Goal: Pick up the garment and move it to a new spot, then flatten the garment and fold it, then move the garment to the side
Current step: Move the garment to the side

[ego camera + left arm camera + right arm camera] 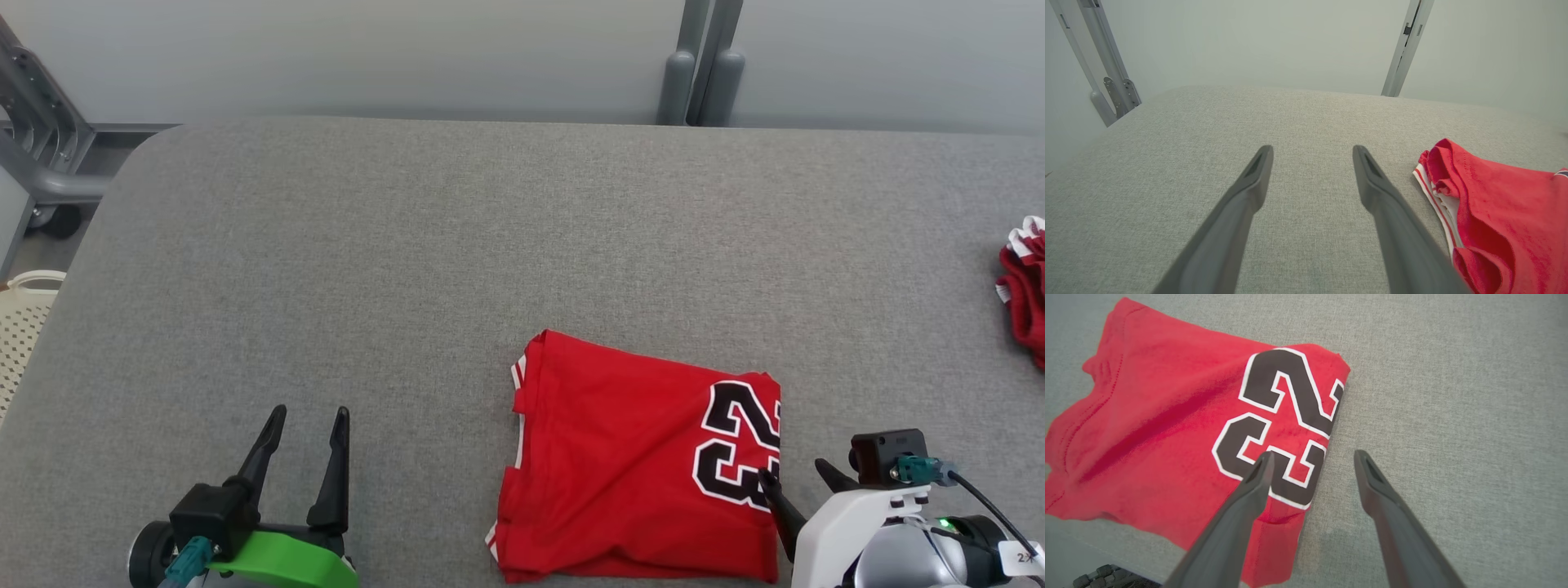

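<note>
The broad grey cloth-covered tabletop (408,286) spans the head view, most of it bare, which leaves plenty of room to slide something aside. The folded red jersey-knit garment with white trim (620,457) lies flat on it at the near edge, right of centre, already squared into a rough rectangle with layered hems showing along its left side. By that shape, I judge the flattening and folding done and the move to the side as the step in hand. A second bunched red-and-white garment (1024,286) sits well apart at the far right edge, probably set aside there, and a cream perforated plastic basket (24,327) stands off the left edge of the tabletop.

The right pincer (793,471) straddles the garment's right folded edge: its fingers are spread wide and hold nothing, one over the printed cloth and the other over bare tabletop, a stance suited to pinching that edge. Whether the tips touch the cloth I cannot tell. The left pincer (313,412) rests well to the garment's left, fingers parted and empty, out of the way.

Black numerals outlined in white read "23" on the garment's right part; a small white tag near the right wrist is too cut off to read
</note>
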Motion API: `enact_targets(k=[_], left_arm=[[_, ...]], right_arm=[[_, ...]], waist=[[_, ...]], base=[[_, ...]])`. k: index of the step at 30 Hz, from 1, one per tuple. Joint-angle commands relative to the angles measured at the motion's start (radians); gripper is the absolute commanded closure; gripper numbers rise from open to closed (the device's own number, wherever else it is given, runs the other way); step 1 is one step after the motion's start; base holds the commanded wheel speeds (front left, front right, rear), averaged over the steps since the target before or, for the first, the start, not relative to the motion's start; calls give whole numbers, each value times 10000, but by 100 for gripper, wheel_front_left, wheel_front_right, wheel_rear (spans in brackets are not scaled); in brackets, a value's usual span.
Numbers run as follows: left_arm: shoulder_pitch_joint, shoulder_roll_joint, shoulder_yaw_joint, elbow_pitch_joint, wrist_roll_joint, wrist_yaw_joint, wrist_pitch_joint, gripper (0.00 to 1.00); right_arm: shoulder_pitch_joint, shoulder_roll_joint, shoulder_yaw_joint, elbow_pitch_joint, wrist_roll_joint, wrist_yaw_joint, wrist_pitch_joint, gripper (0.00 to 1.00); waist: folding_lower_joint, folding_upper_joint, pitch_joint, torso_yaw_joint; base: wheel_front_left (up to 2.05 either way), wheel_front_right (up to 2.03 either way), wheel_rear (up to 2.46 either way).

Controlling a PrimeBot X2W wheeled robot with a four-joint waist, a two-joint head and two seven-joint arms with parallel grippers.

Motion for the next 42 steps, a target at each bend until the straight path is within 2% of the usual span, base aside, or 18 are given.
enact_targets(k=[1,17,18,19,21,22,23,24,31,37,42], left_arm=[[-181,76,-29,16,-74,-20,-30,0],[-359,150,-232,141,-118,-20,-30,0],[-356,150,-248,153,-132,-20,-30,0],[-351,147,-260,160,-134,-20,-30,0],[-354,161,-276,176,-144,-20,-30,0],[-360,170,-290,181,-150,-20,-30,0],[-372,176,-300,191,-144,-20,-30,0],[-387,180,-316,198,-130,-20,-30,0],[-402,210,-321,229,-142,-20,-30,0],[-323,196,-195,183,-130,-20,-30,0],[-371,77,-137,14,-5,-20,-30,0]], right_arm=[[-210,-2,-3,203,154,-2,-154,0],[-926,-5,363,2769,419,-2,-1018,0],[-962,-5,328,2886,433,-4,-1036,7],[-999,-8,304,3001,409,-8,-1042,38],[-1072,-9,282,3194,383,-8,-1083,77],[-1102,-9,258,3277,339,-8,-1095,85],[-1142,-9,245,3355,314,-8,-1086,98],[-1171,-8,206,3431,289,-8,-1099,100],[-1247,-26,92,3677,227,-13,-1184,100],[-1484,-53,-201,3432,-61,-20,-1270,100],[-2090,-24,-434,2855,-1031,-11,-780,100]], waist=[[0,0,56,45],[0,0,342,218],[0,0,338,214],[0,0,332,211],[0,0,322,204],[0,0,312,203],[0,0,303,203],[0,0,293,205],[0,0,230,204],[0,0,199,99],[0,0,320,-189]], base=[[0,0,0],[0,0,0],[0,0,0],[0,0,0],[0,0,0],[0,0,0],[0,0,0],[0,0,0],[0,0,0],[0,0,0],[0,0,0]])
